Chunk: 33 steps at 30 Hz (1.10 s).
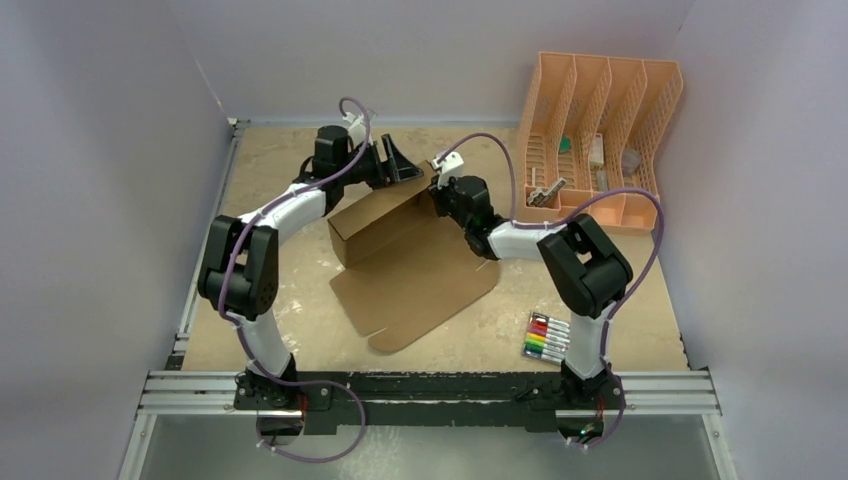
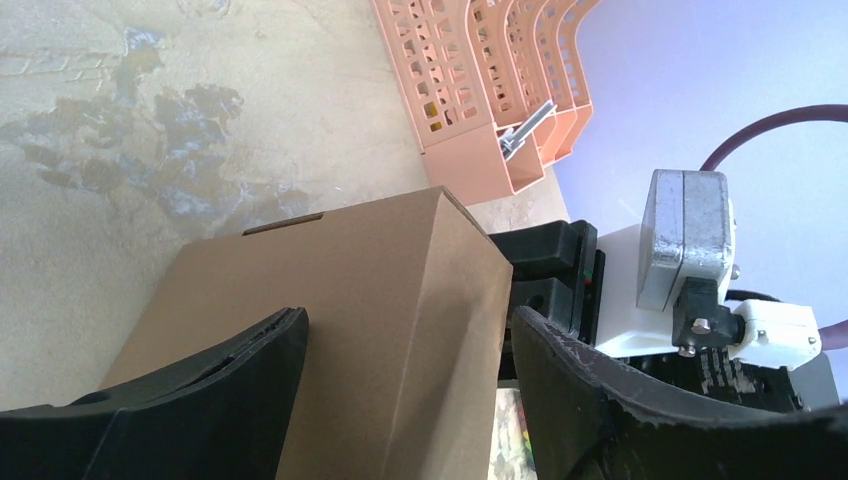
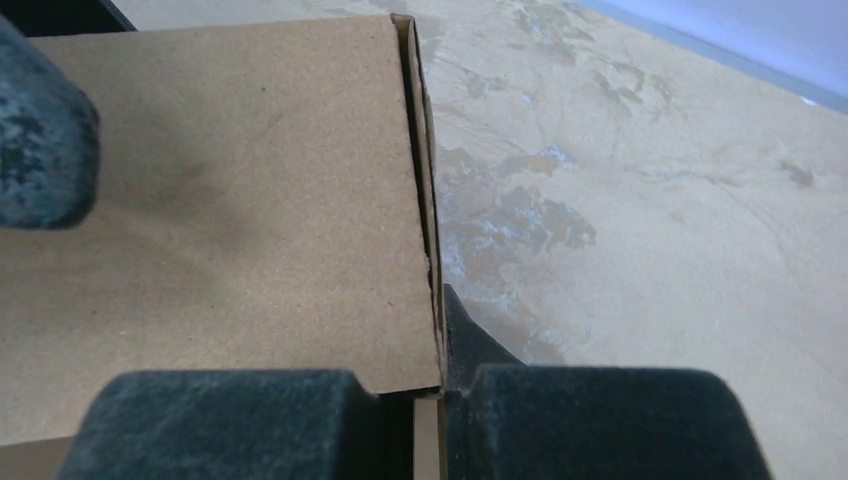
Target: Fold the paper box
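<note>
Nearest the arm bases, a set of coloured markers (image 1: 547, 337) lies on the table (image 1: 290, 330) by the right arm's foot. Beyond it, at the table's centre, sits the paper box (image 1: 415, 280). Its near portion lies flat as an open sheet. Its far portion is raised into a folded wall that slants up toward the two grippers.

The right gripper (image 1: 438, 192) meets the right end of that wall. In the right wrist view its jaws are pinched together on the wall's doubled edge, with one pad (image 3: 230, 420) on the broad brown face and the other on the outer side.

The left gripper (image 1: 396, 160) reaches in from the far left. Its jaws stand wide apart and straddle the upper corner of the raised wall. One finger (image 2: 210, 385) lies over the broad face and the other is clear of the box on the right arm's side. Whether either finger presses the cardboard cannot be told.

Farthest back, at the right rear corner, stands a peach slotted organizer (image 1: 600, 120).
</note>
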Tool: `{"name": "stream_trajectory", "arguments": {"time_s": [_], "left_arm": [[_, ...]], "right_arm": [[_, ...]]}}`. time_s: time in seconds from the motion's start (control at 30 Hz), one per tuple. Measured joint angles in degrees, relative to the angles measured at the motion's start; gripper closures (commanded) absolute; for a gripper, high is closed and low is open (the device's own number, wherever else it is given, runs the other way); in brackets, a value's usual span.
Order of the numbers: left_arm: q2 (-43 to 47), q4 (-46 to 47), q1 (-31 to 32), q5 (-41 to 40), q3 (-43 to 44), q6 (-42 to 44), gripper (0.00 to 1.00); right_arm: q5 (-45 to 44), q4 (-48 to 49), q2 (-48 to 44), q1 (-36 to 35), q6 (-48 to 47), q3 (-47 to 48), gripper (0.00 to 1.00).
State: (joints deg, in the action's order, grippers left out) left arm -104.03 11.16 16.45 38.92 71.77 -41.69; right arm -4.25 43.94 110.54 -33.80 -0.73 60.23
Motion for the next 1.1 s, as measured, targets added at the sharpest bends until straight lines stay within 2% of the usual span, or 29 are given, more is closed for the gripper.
{"name": "stream_trajectory", "arguments": {"time_s": [0.17,0.43,0.6,0.73,0.87,1.1], "left_arm": [[0.46,-1.27,-0.07,1.14,0.0,-0.59,0.27],[2.6,-10.71,-4.2,0.13,-0.07,2.43,0.27],[2.62,-8.85,-10.21,-1.16,-0.9,0.74,0.26],[2.34,-3.93,-11.78,-2.36,-1.16,-1.51,0.26],[-3.54,0.59,-11.34,-0.94,2.45,-3.32,0.28],[-15.32,0.96,-6.71,2.67,5.25,-4.81,0.3]], "right_arm": [[-5.62,-2.4,-1.9,-1.57,1.64,-1.05,1.0],[-4.83,-5.6,-3.08,-2.51,0.72,-1.14,1.0],[-4.74,-6.51,-3.48,-2.05,0.52,-1.16,1.0],[-4.31,-7.19,-4.35,-1.7,0.28,-1.81,1.0],[-3.19,-7.63,-4.96,-1.42,-0.28,-2.29,0.96],[-1.99,-7.23,-4.96,-1.38,-0.37,-2.45,0.89]]}}
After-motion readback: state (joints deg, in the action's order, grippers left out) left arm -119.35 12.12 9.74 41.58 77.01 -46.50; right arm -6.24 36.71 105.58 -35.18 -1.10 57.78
